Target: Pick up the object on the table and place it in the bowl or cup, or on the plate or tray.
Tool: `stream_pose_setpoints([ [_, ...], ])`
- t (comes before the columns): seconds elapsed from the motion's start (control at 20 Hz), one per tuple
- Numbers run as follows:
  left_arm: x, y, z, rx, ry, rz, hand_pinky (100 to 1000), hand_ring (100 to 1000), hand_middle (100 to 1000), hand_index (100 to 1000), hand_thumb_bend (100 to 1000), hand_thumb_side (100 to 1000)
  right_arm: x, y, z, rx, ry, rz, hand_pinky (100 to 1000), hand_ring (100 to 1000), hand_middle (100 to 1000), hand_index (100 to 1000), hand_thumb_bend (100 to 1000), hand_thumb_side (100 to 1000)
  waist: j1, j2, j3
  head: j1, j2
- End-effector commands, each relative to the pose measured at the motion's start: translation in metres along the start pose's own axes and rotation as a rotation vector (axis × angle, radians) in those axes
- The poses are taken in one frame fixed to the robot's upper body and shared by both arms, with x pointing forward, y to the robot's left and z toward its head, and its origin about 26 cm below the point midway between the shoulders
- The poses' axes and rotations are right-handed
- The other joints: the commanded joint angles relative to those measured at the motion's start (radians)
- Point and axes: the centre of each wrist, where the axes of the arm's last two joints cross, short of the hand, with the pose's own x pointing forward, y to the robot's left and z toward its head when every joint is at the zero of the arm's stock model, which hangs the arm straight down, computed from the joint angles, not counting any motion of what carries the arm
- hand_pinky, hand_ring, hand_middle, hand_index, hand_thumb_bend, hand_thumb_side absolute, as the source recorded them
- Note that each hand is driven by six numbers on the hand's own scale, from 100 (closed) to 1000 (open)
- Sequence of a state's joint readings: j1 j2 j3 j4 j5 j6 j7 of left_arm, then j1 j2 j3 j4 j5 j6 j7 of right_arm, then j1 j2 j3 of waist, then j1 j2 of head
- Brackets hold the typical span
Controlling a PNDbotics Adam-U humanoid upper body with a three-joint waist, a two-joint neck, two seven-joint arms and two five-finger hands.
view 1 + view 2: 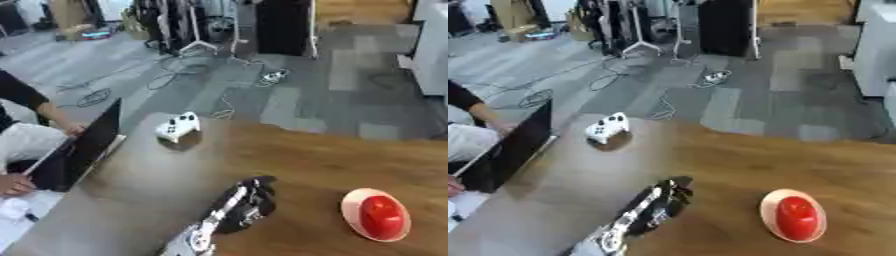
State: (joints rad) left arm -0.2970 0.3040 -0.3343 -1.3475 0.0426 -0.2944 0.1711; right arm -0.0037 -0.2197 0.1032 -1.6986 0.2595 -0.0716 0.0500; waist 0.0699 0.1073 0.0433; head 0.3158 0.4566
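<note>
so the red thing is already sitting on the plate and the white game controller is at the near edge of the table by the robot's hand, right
Not quite. The red object does sit on the plate, but the white game controller is at the far edge of the wooden table, well away from the left hand. The left eye view shows it.

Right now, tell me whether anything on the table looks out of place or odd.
Nothing looks spilled or damaged. A red object already lies on the plate at the right. A white game controller sits near the table's far edge, apart from the plate. The left hand is held above the wood, fingers curled, holding nothing.
</note>
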Motion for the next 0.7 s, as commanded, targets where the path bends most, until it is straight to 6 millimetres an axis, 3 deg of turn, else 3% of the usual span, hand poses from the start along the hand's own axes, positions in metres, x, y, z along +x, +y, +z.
stream_pose_setpoints([
  [0.05,0.001,-0.015,0.009,0.074,-0.016,0.132,512,669,653,893,594,960,0.007,-0.005,-0.004,-0.017,-0.029,0.001,457,696,721,893,100,739,-0.009,-0.017,0.014,-0.011,-0.026],
  [0.25,-0.010,-0.039,0.030,0.127,0.014,0.253,577,720,698,912,495,1000,0.011,-0.009,-0.006,-0.054,-0.044,-0.014,477,743,747,894,100,752,-0.022,-0.021,0.041,-0.013,-0.045],
  [0.5,-0.013,-0.053,0.038,0.116,0.002,0.261,724,828,788,965,286,1000,0.020,-0.011,-0.010,-0.113,-0.089,-0.056,543,821,805,902,100,799,-0.036,-0.030,0.049,-0.004,-0.062],
  [0.7,-0.016,-0.060,0.042,0.100,-0.001,0.249,775,853,805,982,212,1000,0.025,-0.011,-0.011,-0.135,-0.118,-0.093,556,828,808,916,100,842,-0.043,-0.034,0.044,-0.003,-0.062],
])
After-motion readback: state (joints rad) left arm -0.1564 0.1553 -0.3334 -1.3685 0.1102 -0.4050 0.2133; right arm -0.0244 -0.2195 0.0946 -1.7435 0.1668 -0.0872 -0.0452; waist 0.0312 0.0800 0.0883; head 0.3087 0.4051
